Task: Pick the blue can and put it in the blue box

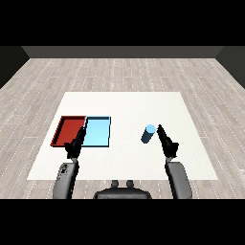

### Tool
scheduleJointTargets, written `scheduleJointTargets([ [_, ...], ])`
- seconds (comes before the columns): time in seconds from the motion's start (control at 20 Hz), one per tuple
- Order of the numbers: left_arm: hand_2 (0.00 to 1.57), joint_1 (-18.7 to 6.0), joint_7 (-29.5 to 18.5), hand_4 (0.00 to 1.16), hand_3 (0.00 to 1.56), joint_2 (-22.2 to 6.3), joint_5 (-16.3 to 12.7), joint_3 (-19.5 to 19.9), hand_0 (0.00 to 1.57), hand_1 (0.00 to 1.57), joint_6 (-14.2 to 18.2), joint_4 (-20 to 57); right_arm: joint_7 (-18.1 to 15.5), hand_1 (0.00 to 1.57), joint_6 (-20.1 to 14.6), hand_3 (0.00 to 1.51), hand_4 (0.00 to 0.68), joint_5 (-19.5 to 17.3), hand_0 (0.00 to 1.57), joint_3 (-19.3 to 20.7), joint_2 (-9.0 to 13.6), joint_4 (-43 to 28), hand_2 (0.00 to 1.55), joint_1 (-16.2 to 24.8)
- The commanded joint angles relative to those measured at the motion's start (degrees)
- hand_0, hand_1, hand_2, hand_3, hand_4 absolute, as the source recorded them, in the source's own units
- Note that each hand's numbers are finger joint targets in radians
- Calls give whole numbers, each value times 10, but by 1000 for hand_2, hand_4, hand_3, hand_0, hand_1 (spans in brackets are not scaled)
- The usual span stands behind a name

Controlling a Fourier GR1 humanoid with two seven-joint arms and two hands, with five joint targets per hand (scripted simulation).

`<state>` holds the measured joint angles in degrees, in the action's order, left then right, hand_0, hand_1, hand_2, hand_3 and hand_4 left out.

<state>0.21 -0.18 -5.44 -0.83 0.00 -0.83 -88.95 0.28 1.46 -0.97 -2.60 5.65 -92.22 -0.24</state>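
Grey plank flooring runs out to dark walls behind, and on it we see the white tabletop (143, 103), taken here from the head view, the only one we have.

We use the light blue tray (98, 131) as our landmark. It lies flat on the tabletop, and nothing shows inside it; its floor is bare apart from where our left hand crosses its near left corner. Touching its left edge, side by side, lies the red tray (67, 129), and we see nothing in that one either.

Well to the right of the light blue tray, on the open tabletop, is the blue can (148, 134). It stands upright, its pale top end facing up, its darker body below.

Just to the right of the can is our right hand (166, 139), fingers long and straight, pointing away from us, beside the can and not curled round it. Whether it touches the can we cannot tell.

Our left hand (76, 142) sits over the seam between the two trays, at the light blue tray's near left corner, fingers straight and holding nothing.

Between the can and the light blue tray we see only bare tabletop.
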Motion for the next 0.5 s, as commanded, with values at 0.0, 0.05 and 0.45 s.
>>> scheduleJointTargets([
  [0.0,0,-1,-2,0,0,-1,15,-3,0,0,-9,3,-5,0,19,0,0,11,0,33,11,23,0,-18],
  [0.05,0,-1,-2,0,0,0,15,-4,0,0,-7,3,-10,0,31,0,0,28,0,59,28,44,0,-34],
  [0.45,0,-16,-180,0,0,41,-45,22,0,0,-17,-58,-140,0,155,0,0,174,0,162,75,102,0,-87],
])
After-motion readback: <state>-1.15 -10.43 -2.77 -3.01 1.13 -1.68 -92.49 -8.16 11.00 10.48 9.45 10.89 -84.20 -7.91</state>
